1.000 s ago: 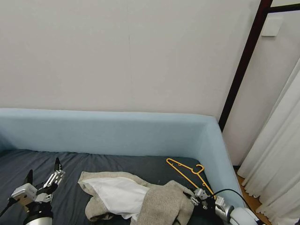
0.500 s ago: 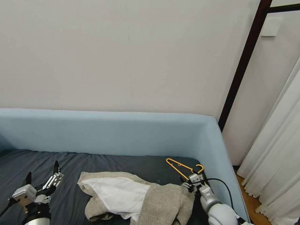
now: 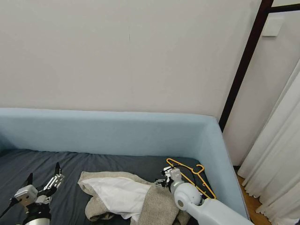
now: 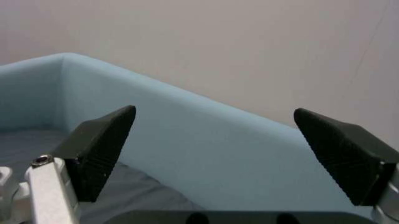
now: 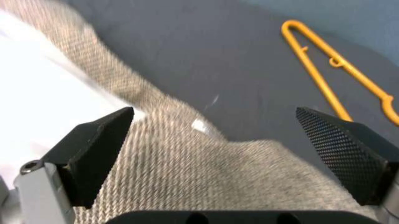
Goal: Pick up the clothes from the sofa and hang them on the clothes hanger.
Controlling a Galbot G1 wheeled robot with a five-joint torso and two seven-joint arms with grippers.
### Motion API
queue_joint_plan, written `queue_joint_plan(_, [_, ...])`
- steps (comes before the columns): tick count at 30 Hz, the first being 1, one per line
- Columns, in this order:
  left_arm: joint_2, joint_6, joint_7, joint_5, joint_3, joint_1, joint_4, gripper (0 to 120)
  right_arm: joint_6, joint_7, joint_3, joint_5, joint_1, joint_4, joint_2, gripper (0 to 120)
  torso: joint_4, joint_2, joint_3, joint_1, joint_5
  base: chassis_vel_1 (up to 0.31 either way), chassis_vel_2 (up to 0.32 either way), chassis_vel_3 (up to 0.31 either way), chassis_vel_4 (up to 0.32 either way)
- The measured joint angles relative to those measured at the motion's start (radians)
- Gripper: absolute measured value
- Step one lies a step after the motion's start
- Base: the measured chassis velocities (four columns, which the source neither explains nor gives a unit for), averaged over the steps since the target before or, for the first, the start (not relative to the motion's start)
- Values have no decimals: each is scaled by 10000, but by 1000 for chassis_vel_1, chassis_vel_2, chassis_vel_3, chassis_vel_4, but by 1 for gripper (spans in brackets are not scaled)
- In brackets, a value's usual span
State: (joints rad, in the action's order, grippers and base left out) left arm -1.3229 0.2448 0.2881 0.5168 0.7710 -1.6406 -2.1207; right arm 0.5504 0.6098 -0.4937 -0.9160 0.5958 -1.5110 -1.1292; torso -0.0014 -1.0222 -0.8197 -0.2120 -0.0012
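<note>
A crumpled beige knitted garment with a white lining (image 3: 136, 199) lies on the right half of the seat of a sofa (image 3: 117, 133) that has a dark grey fabric seat and a light blue padded back and side wall. Just beyond the garment's right end, a thin orange plastic clothes hanger (image 3: 188, 171) lies flat on the grey seat near the sofa's right corner, its hook pointing toward the blue side wall. The right claw (image 3: 163, 181) hangs low over the garment's right portion, between the white lining and the hanger. In the right wrist view its two black ribbed fingers (image 5: 100, 151) are spread wide apart and grasp nothing, with the beige knit directly beneath the gap, a strip of bare grey seat past it, and the hanger well off to one side; whether the fingertips touch the cloth cannot be told. The left claw (image 3: 43, 177) is held above the bare seat to the left of the garment, apart from it, its fingers likewise spread and empty, facing the blue backrest. Behind the sofa rises a plain white wall (image 3: 117, 56); to the right stand a dark wooden door frame (image 3: 241, 70) and white pleated curtains (image 3: 281, 159) reaching down toward a wooden floor (image 3: 248, 199).
</note>
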Motion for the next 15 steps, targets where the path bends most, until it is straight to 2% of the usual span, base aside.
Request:
queue_joint_plan(6, [-83, 10, 23, -70, 33, 3, 6, 100, -210, 755, -921, 420, -41, 733, -754, 100, 0, 0, -1, 0, 2, 0, 0, 0, 0])
queue_joint_plan(15, [-180, 28, 70, -77, 138, -92, -143, 100, -421, 1390, -1259, 1201, -8, 1861, -1730, 100, 3, 0, 0, 0, 3, 0, 0, 0, 0])
